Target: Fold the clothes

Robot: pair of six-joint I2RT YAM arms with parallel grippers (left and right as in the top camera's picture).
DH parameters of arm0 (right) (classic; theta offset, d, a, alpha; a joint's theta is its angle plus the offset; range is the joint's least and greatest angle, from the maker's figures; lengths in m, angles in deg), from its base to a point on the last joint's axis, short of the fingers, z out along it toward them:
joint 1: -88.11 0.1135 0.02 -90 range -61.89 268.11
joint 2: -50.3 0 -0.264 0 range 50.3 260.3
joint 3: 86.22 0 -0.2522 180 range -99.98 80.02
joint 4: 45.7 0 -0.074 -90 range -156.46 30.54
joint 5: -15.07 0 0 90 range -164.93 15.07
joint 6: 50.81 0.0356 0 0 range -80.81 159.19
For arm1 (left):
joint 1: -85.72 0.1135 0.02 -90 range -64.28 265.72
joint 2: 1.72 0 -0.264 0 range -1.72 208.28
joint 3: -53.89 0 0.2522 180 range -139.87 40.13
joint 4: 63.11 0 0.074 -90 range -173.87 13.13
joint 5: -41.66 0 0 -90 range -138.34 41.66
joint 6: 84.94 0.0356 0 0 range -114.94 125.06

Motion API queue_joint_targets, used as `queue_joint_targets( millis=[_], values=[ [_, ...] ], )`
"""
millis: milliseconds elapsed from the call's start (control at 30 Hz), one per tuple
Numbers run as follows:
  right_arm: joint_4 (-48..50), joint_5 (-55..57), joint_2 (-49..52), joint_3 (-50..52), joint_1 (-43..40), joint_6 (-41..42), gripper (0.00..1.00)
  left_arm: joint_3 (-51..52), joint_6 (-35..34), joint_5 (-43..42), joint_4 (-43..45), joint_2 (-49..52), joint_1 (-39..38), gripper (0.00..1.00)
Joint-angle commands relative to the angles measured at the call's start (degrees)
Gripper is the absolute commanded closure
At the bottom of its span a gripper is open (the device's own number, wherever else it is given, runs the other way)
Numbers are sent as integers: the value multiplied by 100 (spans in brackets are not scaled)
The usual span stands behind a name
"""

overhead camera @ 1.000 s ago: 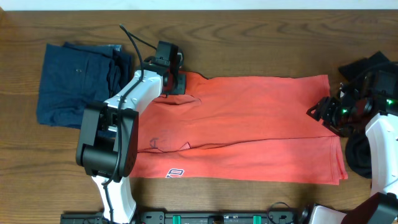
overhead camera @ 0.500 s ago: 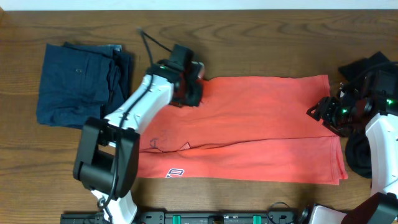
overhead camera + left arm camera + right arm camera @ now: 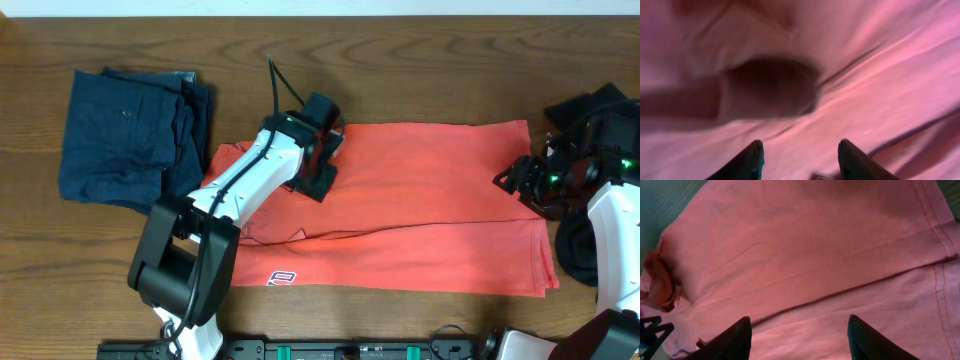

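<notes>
An orange-red shirt (image 3: 430, 190) lies flat across the table, folded lengthwise, with a small logo near its front left corner. My left gripper (image 3: 320, 172) hovers over the shirt's left-centre. In the left wrist view its jaws (image 3: 800, 146) are apart with nothing between them, and a raised fold of cloth (image 3: 767, 87) lies just ahead. My right gripper (image 3: 520, 180) is at the shirt's right edge. In the right wrist view its jaws (image 3: 799, 322) are part open and empty above the shirt (image 3: 805, 245).
A folded pile of navy clothes (image 3: 130, 135) lies at the far left. Dark cloth (image 3: 600, 100) lies at the right edge, behind the right arm. The far table edge runs along the top.
My left gripper has moved right and a little toward the front, from the shirt's upper left corner to over its left-centre. The right arm has not moved.
</notes>
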Motion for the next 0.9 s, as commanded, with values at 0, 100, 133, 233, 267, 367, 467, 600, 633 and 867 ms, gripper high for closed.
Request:
queue_joint_targets(
  millis=[0,100,133,233,267,367,467,600,633,867],
  values=[
    [-2,4,20,-90,52,-98,40,0,79,778,-192,-92,105,50],
    [17,4,20,-90,52,-98,39,2,79,872,-146,-90,212,49],
    [17,4,20,-92,52,-98,39,9,76,870,-85,-83,251,47],
    [15,2,17,-92,52,-98,39,35,74,850,138,-42,369,44],
    [15,2,20,-92,52,-98,39,39,76,831,195,-15,391,41],
    [13,2,20,-92,52,-98,39,83,81,833,424,83,446,39],
    [13,2,20,-90,52,-98,39,103,76,828,581,184,476,38],
    [15,2,20,-92,52,-98,39,103,79,815,417,282,474,39],
    [13,2,17,-90,52,-98,39,109,83,817,341,286,474,40],
    [17,4,20,-92,52,-98,39,120,275,835,129,286,533,75]
  ],
)
